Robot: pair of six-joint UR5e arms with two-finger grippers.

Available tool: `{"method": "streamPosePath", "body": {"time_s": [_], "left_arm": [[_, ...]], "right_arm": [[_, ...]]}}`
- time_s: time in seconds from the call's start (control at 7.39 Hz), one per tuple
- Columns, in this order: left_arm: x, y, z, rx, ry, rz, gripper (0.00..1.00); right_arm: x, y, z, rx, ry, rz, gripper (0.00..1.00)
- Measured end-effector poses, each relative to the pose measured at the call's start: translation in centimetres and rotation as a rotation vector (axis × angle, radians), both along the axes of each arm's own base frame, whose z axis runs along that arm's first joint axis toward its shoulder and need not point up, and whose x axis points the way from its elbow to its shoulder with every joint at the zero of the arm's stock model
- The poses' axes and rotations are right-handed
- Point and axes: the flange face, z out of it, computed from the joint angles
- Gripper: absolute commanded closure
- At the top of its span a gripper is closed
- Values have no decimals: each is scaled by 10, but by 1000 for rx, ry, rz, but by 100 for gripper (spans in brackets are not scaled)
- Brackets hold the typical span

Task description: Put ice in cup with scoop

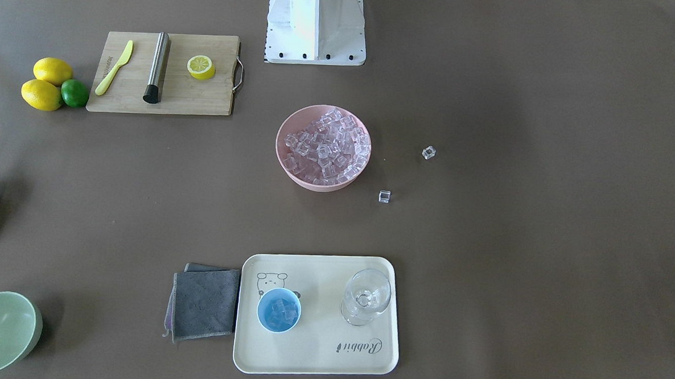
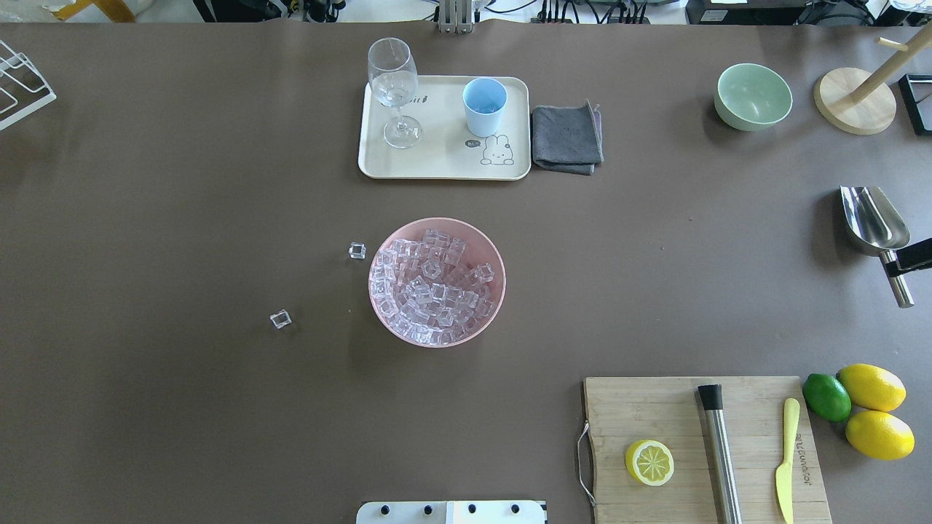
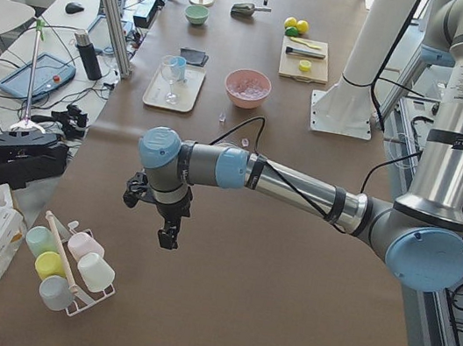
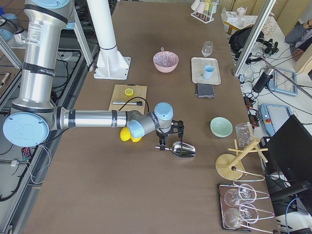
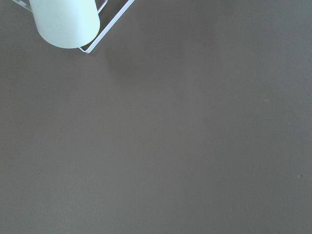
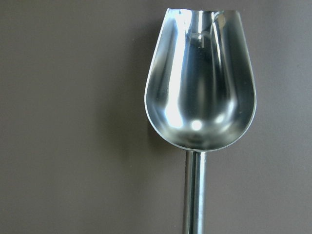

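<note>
It was a robot lab. A big left arm point(image 3: 300, 187) and a big right arm point(image 4: 92, 118), gray metal with blue joints, reached over a long table point(image 3: 277, 323) covered in brown paper. Out past the left gripper point(image 3: 167, 240), off the table's edge, lay black cables point(image 3: 4, 148), a tablet point(image 3: 39, 74) and a metal frame post point(image 3: 108, 6).

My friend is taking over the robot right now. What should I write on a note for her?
Left gripper: hangs over the bare table, far from the job's things; open or shut, cannot tell.
Right gripper: at the handle of the scoop, near the table's right end; grip cannot be told. The scoop is empty.
Cup: on the tray, with ice in it.
More cubes fill the pink bowl; two loose cubes lie beside it.
Done: ice is in the cup.
Left: maybe collecting the loose cubes.
</note>
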Motion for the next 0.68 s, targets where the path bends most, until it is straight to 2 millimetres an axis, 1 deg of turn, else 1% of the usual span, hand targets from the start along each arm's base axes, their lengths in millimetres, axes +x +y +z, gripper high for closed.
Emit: {"method": "streamPosePath", "body": {"time_s": [0.14,0.41,0.54,0.68], "left_arm": [[0,0,0,1,0,0,1],[0,0,0,0,0,0,1],[0,0,0,-1,0,-1,1],[-1,1,1,-3,0,-1,1]], "right_arm": [[22,-3,-13,9,2,2,0],[89,-18,-40,7,35,-44,0],[124,-19,-48,2,39,-54,0],[153,-11,-45,11,37,-58,0]]}}
